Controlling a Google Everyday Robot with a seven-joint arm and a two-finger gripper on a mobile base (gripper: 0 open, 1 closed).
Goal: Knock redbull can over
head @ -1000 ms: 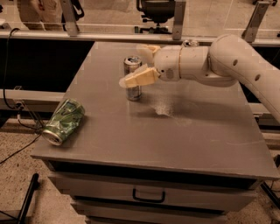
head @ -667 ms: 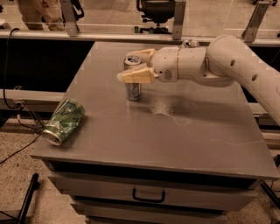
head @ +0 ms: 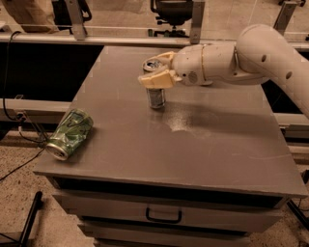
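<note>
Claw (head: pixel 149 69) low over the rear part of the bench (head: pixel 207 144), a little left of centre. Closed: two tan fingers (head: pixel 159 78), one in front and one behind, with the top of the redbull can (head: pixel 156 98) in the gap between. Contact between fingers and redbull can: yes. Can gripped.

Upper body of the redbull can hidden behind the front finger; only the silver rim above and the lower body below in view. Standing on its base, upright or nearly so, on the bench right under the claw.

Behind the claw, a thick white arm (head: pixel 251 53) stretched above the bench to the right edge of the view. Just in front of the redbull can and to the right, a pale shiny patch on the bench top.

Well apart, at the front left corner, a crushed green can (head: pixel 70 133) lying on its side, open end toward the bench edge.

Under the bench top, a drawer with a dark handle (head: pixel 164 215). Beyond the far edge, a metal rail and part of an office chair (head: pixel 174 9).
</note>
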